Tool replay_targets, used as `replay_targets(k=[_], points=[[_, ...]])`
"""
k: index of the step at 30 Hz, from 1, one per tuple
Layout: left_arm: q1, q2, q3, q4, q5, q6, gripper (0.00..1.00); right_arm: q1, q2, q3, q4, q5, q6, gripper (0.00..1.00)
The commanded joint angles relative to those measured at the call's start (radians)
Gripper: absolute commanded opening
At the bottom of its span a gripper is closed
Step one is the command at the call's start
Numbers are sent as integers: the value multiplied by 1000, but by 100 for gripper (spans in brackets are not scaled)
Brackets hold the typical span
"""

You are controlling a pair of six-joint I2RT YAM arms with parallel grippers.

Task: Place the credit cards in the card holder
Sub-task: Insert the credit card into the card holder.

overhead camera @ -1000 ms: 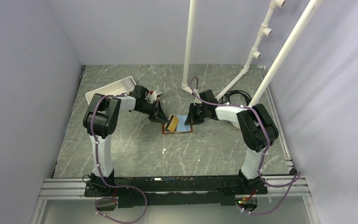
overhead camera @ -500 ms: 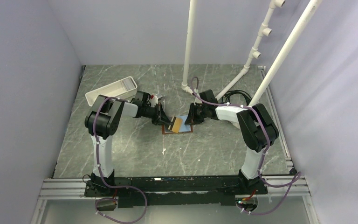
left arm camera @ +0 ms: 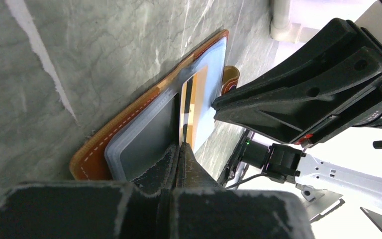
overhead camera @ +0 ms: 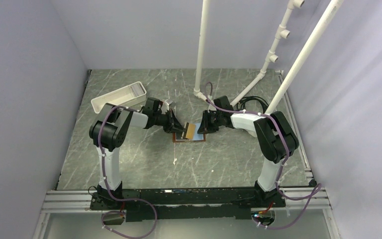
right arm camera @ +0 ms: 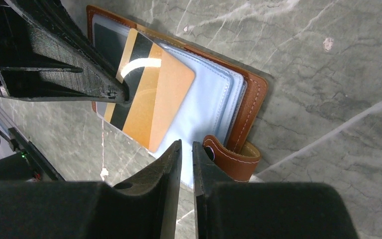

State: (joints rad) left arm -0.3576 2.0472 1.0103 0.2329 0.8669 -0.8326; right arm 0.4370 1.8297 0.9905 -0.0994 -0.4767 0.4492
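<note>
Two arms are seen from the top camera meeting over the middle of the table (overhead camera: 219,159), with the white tray (overhead camera: 119,97) set well apart at the far left. The card holder (overhead camera: 179,141) lies open and flat between them. A gold credit card (overhead camera: 189,131) is held tilted above it by the left gripper (overhead camera: 179,127), while the right gripper (overhead camera: 202,127) is placed just beside the holder's right half.

From the left wrist, the left gripper (left arm camera: 181,149) is shown clenched on the near end of the credit card (left arm camera: 191,109), which is seen almost edge-on. The far end is pointed over the pale sleeves of the card holder (left arm camera: 99,149), toward the tips of the right gripper (left arm camera: 229,104).

From the right wrist, the gold face and black stripe of the credit card (right arm camera: 154,99) are seen slanting across the sleeves (right arm camera: 209,99). The right gripper (right arm camera: 183,149) is shown with a narrow gap between its jaws and nothing in it, close by the strap tab (right arm camera: 234,159). Whether the holder is touched cannot be told.

The insertion step is judged to be in hand, with the card not yet seated. For the next move, the card's leading edge would need to be lowered and lined up with a sleeve mouth, then slid in flat while the card holder (right arm camera: 251,104) is kept from shifting.
</note>
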Motion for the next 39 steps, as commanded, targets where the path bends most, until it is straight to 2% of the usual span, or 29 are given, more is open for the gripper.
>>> replay_targets(k=[1,7,10,13,15,20,31,36,39], points=[[-30,-15,-18,62,-130,-27,0,-4,-7,-21,-7,18,-12,17],[-60,-16,-43,101,-177,-63,0,-5,-26,-20,-32,17,-15,17],[-76,-23,-17,24,-201,-23,1,-14,-55,-32,-51,24,-22,19],[-105,-33,41,-111,-232,58,13,-26,-70,-43,-64,16,-32,22],[-124,-45,78,-194,-261,104,24,-36,-78,-52,-69,17,-36,22],[-167,-69,121,-300,-313,182,39,-61,-95,-68,-66,20,-40,23],[-268,-22,238,-321,-326,237,44,-54,-46,-82,36,-90,14,16],[-270,-17,198,-188,-220,182,50,-57,-76,-96,36,-90,20,14],[-257,-37,185,-225,-217,175,52,-72,-105,-99,2,-63,4,14]])
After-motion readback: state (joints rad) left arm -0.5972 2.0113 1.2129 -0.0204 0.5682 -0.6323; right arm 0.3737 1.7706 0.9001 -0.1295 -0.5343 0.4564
